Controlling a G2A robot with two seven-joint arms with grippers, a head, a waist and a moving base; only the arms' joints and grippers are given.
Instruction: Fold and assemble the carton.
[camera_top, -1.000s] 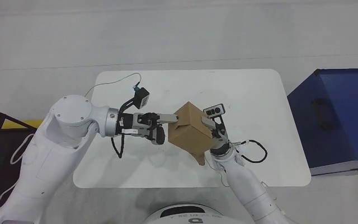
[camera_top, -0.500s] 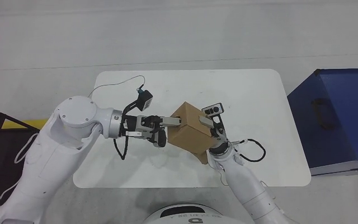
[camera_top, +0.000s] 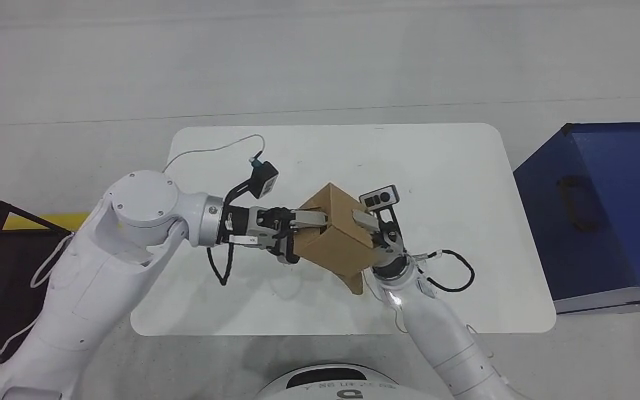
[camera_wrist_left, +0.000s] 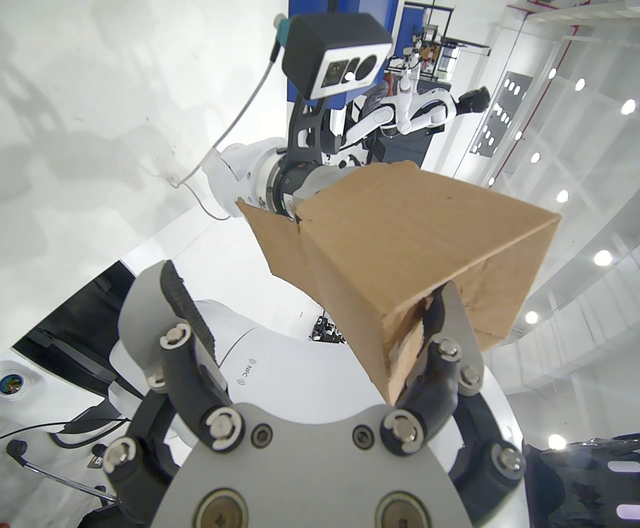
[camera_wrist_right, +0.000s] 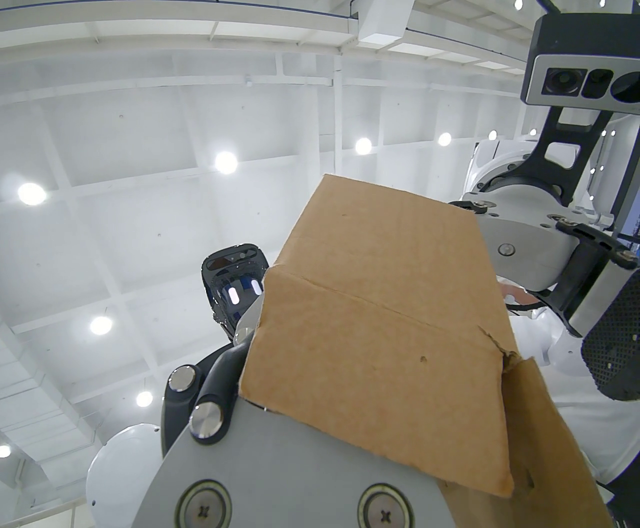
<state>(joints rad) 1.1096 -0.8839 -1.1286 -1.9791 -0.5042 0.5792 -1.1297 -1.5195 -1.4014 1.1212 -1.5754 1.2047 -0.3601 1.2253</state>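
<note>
The brown carton (camera_top: 338, 226) is held up above the white table (camera_top: 450, 170), tilted on a corner, with a loose flap (camera_top: 353, 283) hanging below it. My right gripper (camera_top: 378, 234) comes up from the near side and is shut on a carton wall; one dark finger (camera_wrist_right: 220, 360) lies outside the cardboard (camera_wrist_right: 380, 320), which hides the other. My left gripper (camera_top: 303, 222) is at the carton's left corner, open. In the left wrist view that corner (camera_wrist_left: 400, 280) sits between its spread fingers (camera_wrist_left: 445, 325), and one finger touches it.
A blue bin (camera_top: 590, 220) stands off the table's right edge. A thin cable (camera_top: 210, 145) runs above the table's far left part. Bare tabletop surrounds the carton on the far and right sides.
My left gripper has moved only slightly right; the carton's corner sits between its fingers. The carton has shifted slightly left and turned a little in the right gripper.
</note>
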